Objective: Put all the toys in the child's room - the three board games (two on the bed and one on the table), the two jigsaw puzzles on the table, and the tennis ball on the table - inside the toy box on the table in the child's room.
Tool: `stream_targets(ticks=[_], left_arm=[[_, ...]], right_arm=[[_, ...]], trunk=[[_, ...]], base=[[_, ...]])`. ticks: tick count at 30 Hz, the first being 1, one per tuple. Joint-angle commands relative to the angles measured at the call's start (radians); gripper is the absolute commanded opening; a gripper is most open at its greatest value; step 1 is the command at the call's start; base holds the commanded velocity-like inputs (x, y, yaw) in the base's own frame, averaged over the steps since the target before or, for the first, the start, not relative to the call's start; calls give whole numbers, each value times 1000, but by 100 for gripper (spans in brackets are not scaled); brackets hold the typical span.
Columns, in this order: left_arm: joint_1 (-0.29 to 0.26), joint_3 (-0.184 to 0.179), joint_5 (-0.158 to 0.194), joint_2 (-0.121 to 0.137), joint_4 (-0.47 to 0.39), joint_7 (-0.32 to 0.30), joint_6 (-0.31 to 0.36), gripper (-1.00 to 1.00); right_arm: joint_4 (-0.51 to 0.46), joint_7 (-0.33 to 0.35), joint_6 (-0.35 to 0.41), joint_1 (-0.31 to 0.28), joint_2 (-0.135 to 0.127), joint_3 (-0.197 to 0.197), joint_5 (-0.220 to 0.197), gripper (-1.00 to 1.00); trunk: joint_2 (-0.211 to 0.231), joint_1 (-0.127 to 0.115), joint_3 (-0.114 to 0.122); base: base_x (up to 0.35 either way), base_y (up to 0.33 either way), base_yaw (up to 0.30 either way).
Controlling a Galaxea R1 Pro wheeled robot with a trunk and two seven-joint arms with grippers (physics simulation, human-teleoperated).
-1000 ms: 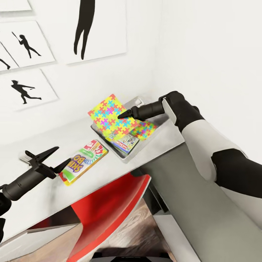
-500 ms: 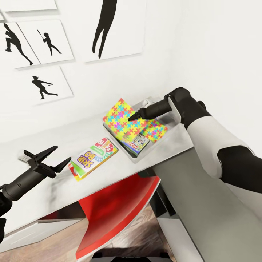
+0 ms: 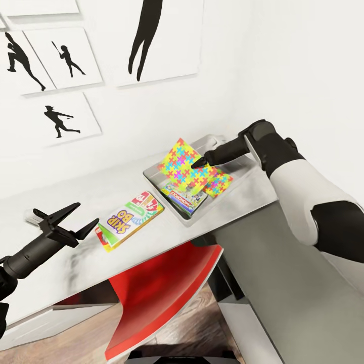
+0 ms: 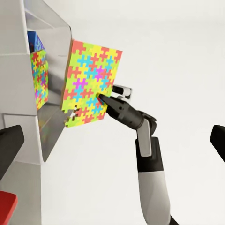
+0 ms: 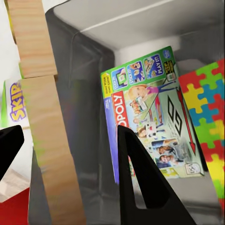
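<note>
Right tool (image 3: 196, 164): clamped on a jigsaw puzzle (image 3: 181, 162), tilted above the toy box (image 3: 154, 175) so it'd drop in.
In the box: Monopoly game (image 3: 185, 198), second puzzle (image 3: 218, 183).
Left tool (image 3: 71, 221): open, idle near the Skip-Bo box (image 3: 130, 220) on the table (image 3: 76, 194).

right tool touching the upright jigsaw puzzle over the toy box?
Touching. In the left wrist view the right tool pinches the edge of the raised jigsaw puzzle, holding it clear of the toy box.
</note>
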Motion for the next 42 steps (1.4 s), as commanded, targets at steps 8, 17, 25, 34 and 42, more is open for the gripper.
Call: stream_targets(ticks=[8,17,25,34,42], left_arm=[[-1,-10,-10,0,0,-9,3,100],[-1,-25,-10,-1,1,-40,3,100],[-1,-26,-10,-1,0,-50,3,100],[-1,-26,-9,1,0,-67,3,100],[-1,-27,-10,1,0,-86,3,100]], right_arm=[[0,9,4,-2,-14,-6,12,-100],[1,10,6,-2,-17,-10,13,-100],[1,11,6,-2,-17,-11,13,-100],[1,11,7,-2,-15,-11,12,-100],[1,10,7,-2,-9,-11,12,-100]], trunk=[[-2,1,-6],[-2,1,-19],[-2,1,-32],[-2,1,-47],[-2,1,-60]], base=[[0,0,0],[0,0,0],[0,0,0],[0,0,0],[0,0,0]])
